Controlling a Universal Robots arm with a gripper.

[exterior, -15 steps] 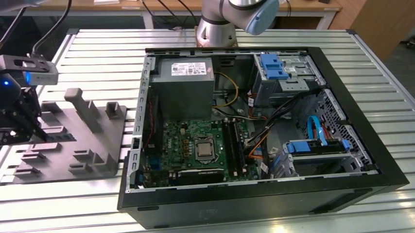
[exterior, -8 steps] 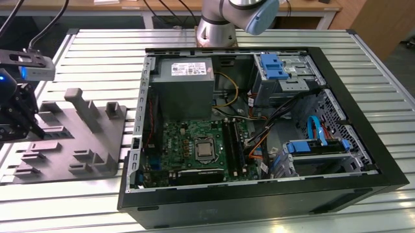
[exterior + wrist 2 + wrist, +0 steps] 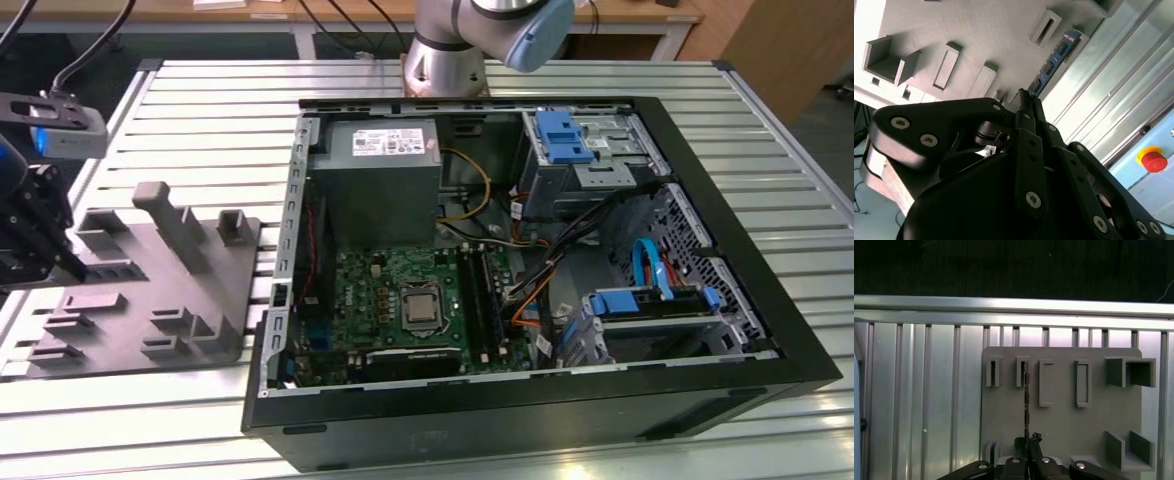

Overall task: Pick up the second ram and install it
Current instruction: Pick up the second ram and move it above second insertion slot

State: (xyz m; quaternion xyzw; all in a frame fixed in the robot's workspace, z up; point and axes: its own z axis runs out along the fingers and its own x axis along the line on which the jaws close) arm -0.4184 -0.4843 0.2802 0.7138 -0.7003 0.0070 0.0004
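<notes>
Second wrist view: gripper (image 3: 1025, 101) clamps thin flat second ram (image 3: 1055, 54) over matte grey fixture (image 3: 979, 30) w/ rect. slots (image 3: 946, 66).

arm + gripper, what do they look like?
Arm: silver-grey tubes, pale blue joint cap. Gripper: black linkage plates with silver screw heads. A grey camera box with a blue front sits above it, fed by a black cable.

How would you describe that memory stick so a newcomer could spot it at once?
Start at the open computer case, then look to the grey plastic fixture beside it on the ribbed metal table. Across that fixture runs the second ram, a thin strip reaching out from the claw. Unlike the grey pockets around it, it is dark, long and narrow.
</notes>
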